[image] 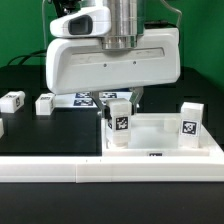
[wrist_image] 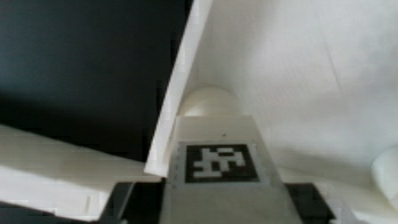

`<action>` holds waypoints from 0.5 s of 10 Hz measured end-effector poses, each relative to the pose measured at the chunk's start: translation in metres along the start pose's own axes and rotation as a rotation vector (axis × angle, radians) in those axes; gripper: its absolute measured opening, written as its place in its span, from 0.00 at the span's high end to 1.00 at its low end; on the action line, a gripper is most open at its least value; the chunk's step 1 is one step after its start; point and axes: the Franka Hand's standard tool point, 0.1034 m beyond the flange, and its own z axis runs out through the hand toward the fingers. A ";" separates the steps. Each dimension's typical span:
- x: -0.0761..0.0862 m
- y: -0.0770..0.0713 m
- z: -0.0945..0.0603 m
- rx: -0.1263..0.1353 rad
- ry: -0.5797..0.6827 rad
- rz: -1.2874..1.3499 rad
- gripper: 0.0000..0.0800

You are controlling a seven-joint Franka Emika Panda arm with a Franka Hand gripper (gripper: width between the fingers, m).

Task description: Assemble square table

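The white square table slab lies flat with its raised rim up. A white tagged leg stands upright in its corner on the exterior view's left. My gripper is over that leg and shut on it. In the wrist view the leg sits between the dark fingers, with the gripper closed on its sides and the slab's floor beyond it. A second leg stands upright in the slab's corner on the exterior view's right. Its edge shows in the wrist view.
The long white L-shaped border rail runs in front of the slab; it also shows in the wrist view. Three loose legs lie on the black table at the exterior view's left. The marker board lies behind the gripper.
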 end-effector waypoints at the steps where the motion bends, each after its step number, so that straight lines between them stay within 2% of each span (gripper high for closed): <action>1: -0.001 0.000 0.000 0.006 0.009 0.134 0.64; 5: -0.003 -0.003 0.000 0.000 0.044 0.664 0.64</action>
